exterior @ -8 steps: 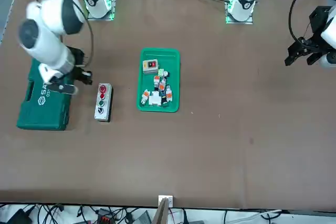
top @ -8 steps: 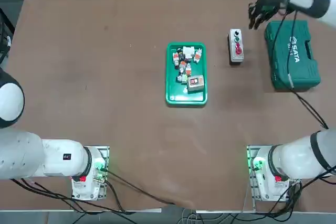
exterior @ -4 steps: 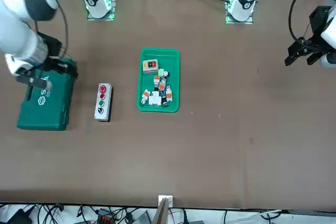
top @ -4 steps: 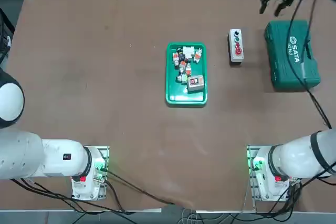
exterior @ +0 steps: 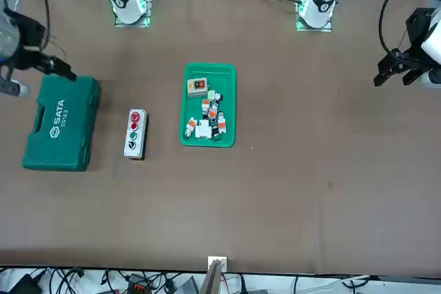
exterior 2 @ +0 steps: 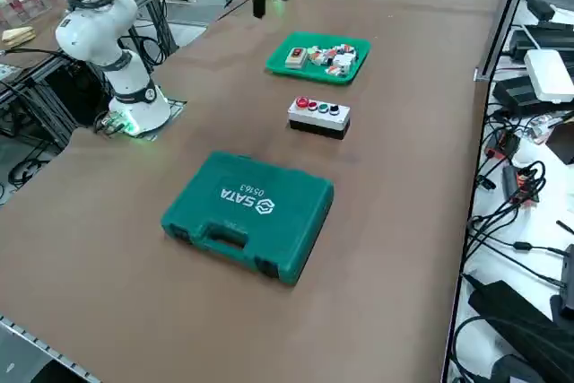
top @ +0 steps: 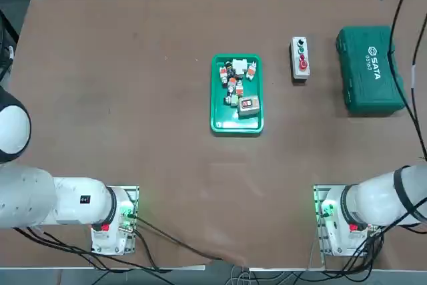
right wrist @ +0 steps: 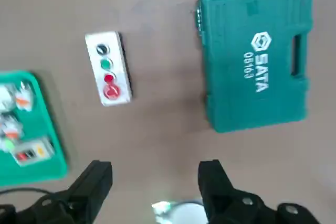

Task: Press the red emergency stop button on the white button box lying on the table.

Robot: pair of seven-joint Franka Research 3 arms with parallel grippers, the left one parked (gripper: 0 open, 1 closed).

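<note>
Right gripper raised at the desk's far right corner, jaws open and empty; the button box lies untouched.

From overhead, the white button box (top: 300,59) lies on the desk (top: 133,131) in its far right part, between a green tray (top: 237,93) of small electrical parts at mid-desk and a closed green case (top: 371,69) near the right edge. From the front, the red emergency stop button (exterior: 135,116) sits at the box's end nearer the robot, and the right gripper (exterior: 38,60) hangs beside the case's robot-side end. From the right side, a grey switch box (exterior 2: 294,57) lies in the tray among small orange and white pieces. At the wrist, the two fingers (right wrist: 94,182) stand wide apart, holding nothing, high above the desk.
</note>
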